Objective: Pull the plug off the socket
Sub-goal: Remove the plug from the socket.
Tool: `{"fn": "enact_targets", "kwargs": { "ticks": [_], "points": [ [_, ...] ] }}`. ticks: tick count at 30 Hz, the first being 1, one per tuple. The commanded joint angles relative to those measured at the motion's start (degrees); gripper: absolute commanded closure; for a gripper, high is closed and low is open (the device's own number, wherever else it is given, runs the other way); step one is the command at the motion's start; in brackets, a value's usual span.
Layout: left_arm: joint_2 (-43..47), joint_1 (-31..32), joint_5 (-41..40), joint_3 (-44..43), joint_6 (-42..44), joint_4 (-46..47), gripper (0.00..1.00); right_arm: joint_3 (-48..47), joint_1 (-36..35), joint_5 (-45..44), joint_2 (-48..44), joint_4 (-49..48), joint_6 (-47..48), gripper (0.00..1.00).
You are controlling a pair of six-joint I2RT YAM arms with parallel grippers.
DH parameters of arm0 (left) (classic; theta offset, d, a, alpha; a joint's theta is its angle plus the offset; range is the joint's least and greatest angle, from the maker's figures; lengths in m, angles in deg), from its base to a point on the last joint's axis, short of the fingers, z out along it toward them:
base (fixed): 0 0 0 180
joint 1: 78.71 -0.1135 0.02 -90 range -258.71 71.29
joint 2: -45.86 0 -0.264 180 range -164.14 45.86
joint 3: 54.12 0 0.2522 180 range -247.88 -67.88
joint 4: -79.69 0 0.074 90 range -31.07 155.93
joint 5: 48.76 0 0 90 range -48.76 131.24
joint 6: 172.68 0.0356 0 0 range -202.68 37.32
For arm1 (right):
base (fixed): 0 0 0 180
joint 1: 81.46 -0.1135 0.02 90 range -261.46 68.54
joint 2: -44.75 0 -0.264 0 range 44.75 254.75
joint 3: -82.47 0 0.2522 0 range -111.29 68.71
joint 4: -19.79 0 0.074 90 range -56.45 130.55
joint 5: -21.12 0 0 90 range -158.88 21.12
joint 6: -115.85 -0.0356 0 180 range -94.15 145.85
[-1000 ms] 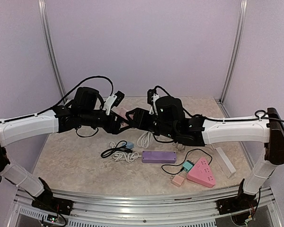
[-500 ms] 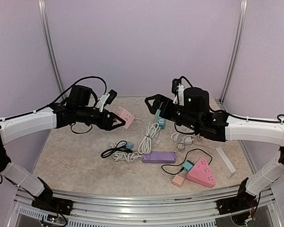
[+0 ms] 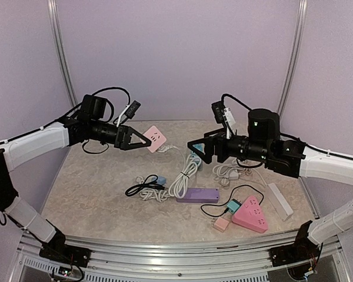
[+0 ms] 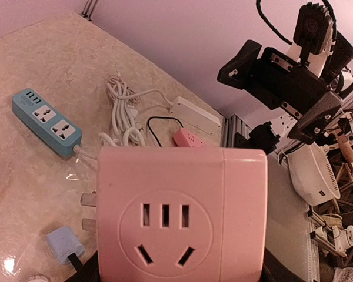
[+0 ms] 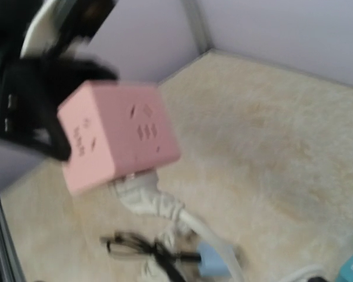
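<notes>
Change: arms drawn apart since the earlier frame; right jaws opened and backed off rightward; socket carried up and to the left.
Left gripper [image 3: 145,141]: jaws clamped on the pink socket [image 3: 156,138], held clear above the surface [image 3: 94,194].
Right gripper [image 3: 194,148]: jaws apart, empty, pointing at the socket from the right, well apart from it.
Plug: white fitting [image 5: 142,187] against the socket's underside, white cord [image 3: 177,176] trailing down to the surface; blurred, so cannot tell whether seated or free.
Key relation: fitting lies left of the right jaws, axis pointing down out of the socket; right arm free, so likely the puller.
</notes>
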Motion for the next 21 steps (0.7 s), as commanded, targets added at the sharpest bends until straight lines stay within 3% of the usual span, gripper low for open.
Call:
{"fn": "enact_targets", "kwargs": {
  "ticks": [1,21],
  "points": [
    [-1.29,-0.14,11.22,-2.73,-0.92,0.51,0.82,-3.34,-2.02,5.94,1.74,10.25,11.65,0.07],
    [-2.44,-0.12,15.67,-3.49,1.36,-0.87,0.83,-5.54,-6.84,4.45,10.98,5.76,17.4,0.22]
  ]
}}
